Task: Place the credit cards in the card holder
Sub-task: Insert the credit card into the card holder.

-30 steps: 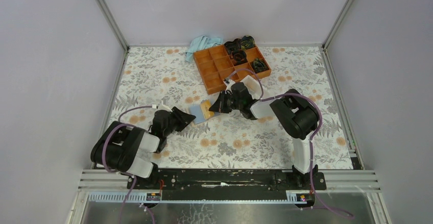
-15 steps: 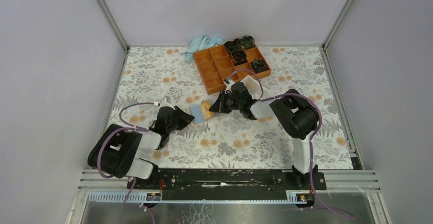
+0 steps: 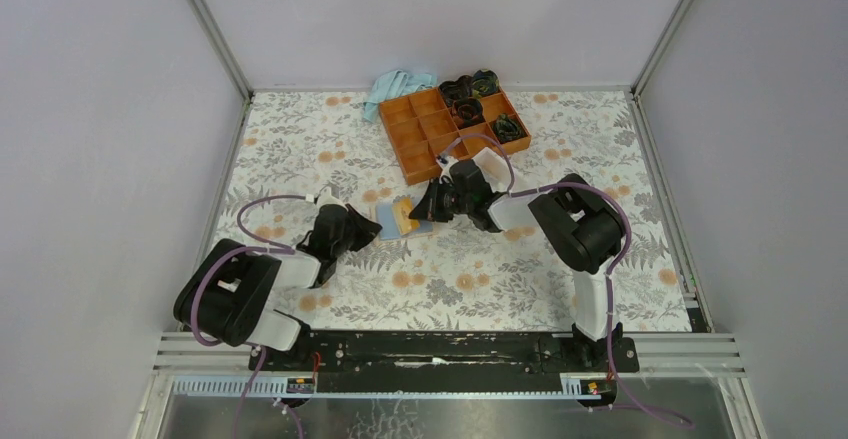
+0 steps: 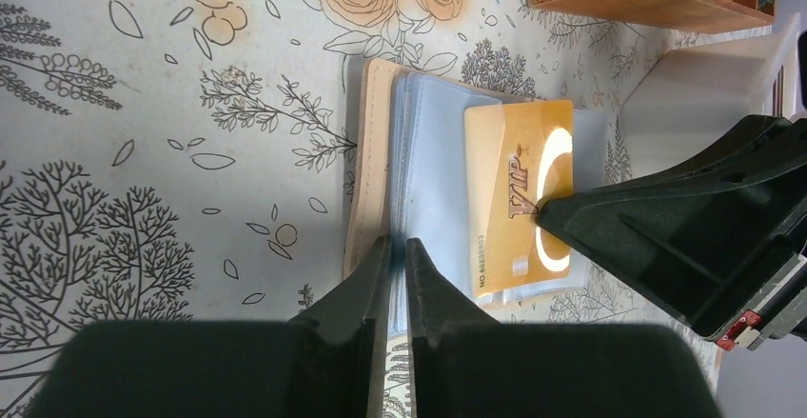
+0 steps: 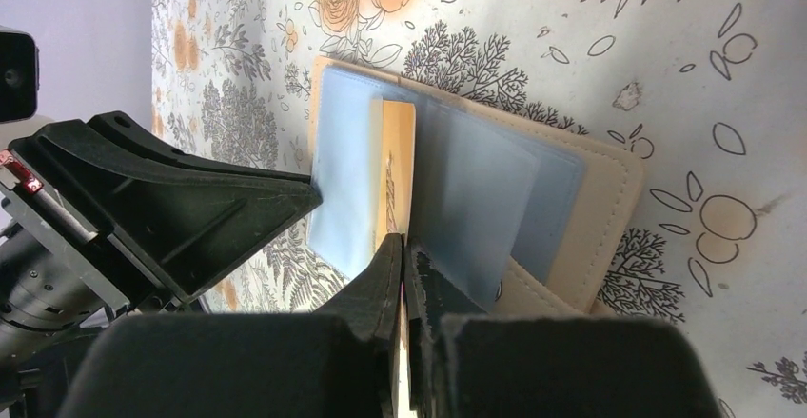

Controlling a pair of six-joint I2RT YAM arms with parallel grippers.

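Jaws of the left gripper stood nearly shut, pinching the edge of a clear sleeve of the open holder. The right gripper had its jaws closed thin on a gold card marked VIP, which lay between the sleeves. The holder lay flat near the middle of the tabletop. From above, the left gripper was at the holder's 8 o'clock and the right at its 3 o'clock, their tips near each other. An orange tray sat at the holder's 1 o'clock, with a blue cloth at 12.
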